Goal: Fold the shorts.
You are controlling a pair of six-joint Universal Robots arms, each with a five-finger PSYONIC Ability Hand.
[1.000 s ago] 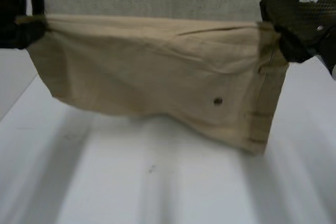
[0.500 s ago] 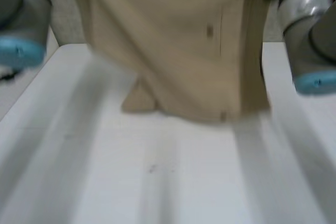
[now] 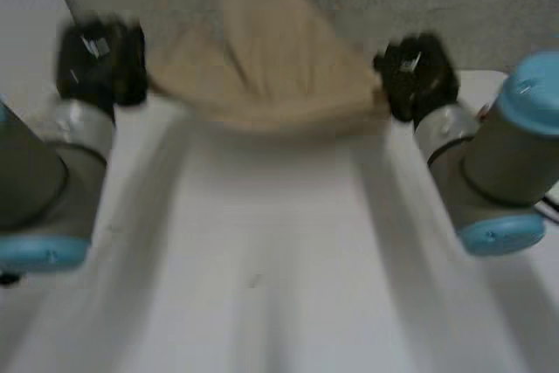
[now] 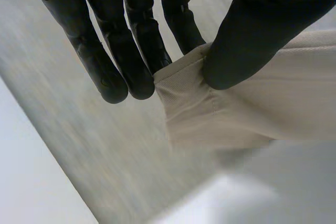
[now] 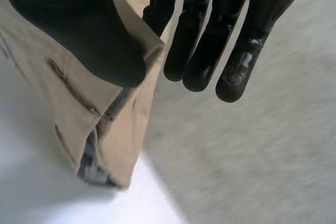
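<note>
L hand [image 3: 100, 63] & R hand [image 3: 417, 76] are still pinching shorts [image 3: 271, 85] corners, swinging them down toward far table [image 3: 262, 242] end, prob. laying flat.

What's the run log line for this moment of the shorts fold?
left hand: pinches shorts corner | right hand: pinches opposite corner | shorts: spread between hands at table far end

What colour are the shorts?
The shorts are plain tan, clearest in the left wrist view.

Black fingers [image 4: 113, 72], grey arms [image 3: 39, 189], light-blue caps [image 3: 528, 93]
</note>
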